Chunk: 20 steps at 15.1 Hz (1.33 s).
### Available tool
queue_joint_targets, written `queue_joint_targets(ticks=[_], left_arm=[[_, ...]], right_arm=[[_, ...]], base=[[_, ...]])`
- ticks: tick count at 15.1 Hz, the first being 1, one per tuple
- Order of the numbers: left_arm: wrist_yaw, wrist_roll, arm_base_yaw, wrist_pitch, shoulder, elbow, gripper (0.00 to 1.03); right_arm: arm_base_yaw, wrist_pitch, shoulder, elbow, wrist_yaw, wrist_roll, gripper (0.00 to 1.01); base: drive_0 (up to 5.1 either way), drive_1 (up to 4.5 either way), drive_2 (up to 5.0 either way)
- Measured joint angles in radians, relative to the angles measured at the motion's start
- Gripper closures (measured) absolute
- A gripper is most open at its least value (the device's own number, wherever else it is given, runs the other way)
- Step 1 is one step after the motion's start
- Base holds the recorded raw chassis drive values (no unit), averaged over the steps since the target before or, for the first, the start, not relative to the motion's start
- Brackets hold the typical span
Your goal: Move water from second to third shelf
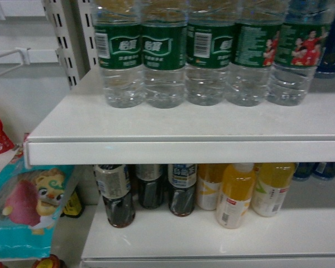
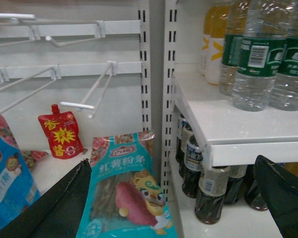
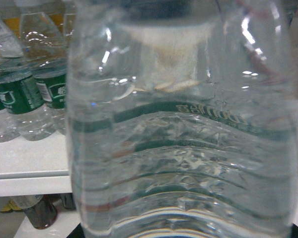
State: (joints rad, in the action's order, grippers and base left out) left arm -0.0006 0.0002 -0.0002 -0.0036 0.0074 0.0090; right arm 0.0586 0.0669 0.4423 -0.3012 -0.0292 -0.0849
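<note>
Five clear ribbed plastic water bottles with dark green wrap labels (image 1: 212, 56) stand upright in a close row on the white metal upper shelf (image 1: 184, 125) in the head view, shoulder to shoulder, each filled with clear water; the two at the right show red-shirted figures on their labels. Below, on the white lower shelf (image 1: 212, 231), stand three dark-liquid bottles with pale labels (image 1: 148, 190) and, just beside them to the right, three opaque bottles of orange-yellow drink (image 1: 248, 192); blue-tinted bottles sit at the far right, too cut off to identify. A teal snack packet printed with a cartoon lion and a sweet potato (image 1: 28, 209) hangs at the lower left.

The left wrist view shows the left gripper (image 2: 176, 198) with its two black fingers (image 2: 54, 208) spread wide apart and nothing between them; it hangs in front of the teal packet and the shelf edge. White wire display hooks (image 2: 84, 91) and a red spouted pouch with yellow characters (image 2: 60, 131) occupy the panel to the left.

The right wrist view is filled by one clear ribbed water bottle (image 3: 184, 139), pressed close to the lens, its green label seen in reverse through the water. The right gripper's fingers clamp the bottle. Further green-labelled bottles stand behind on the shelf at the left.
</note>
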Motion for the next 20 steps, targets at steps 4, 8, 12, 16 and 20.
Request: queue_joint_targets(ticks=[4,8,12,16,20], left_arm=[[-0.003,0.0,-0.001,0.001,0.0,0.0,0.05],[0.0,0.0,-0.001,0.0,0.0,0.0,0.05],[0.0,0.0,-0.001,0.0,0.0,0.0,0.05],[0.0,0.0,-0.001,0.0,0.0,0.0,0.05],[0.0,0.0,-0.001,0.0,0.0,0.0,0.05]], right_arm=[[0.001,-0.002,0.001,0.0,0.014,0.0,0.59],[-0.001,0.0,0.001,0.0,-0.001,0.0,0.59],[-0.018,0.043,0.062,-0.01,0.109,-0.02,0.59],[0.124,0.26,0.332,-0.115,0.073,-0.017,0.59],[0.174,0.358,0.628,-0.226,0.053,-0.019,0.59]], base=[[-4.9,2.5,2.5],[0.0,0.0,0.0],[0.0,0.0,0.0],[0.0,0.0,0.0],[0.0,0.0,0.0]])
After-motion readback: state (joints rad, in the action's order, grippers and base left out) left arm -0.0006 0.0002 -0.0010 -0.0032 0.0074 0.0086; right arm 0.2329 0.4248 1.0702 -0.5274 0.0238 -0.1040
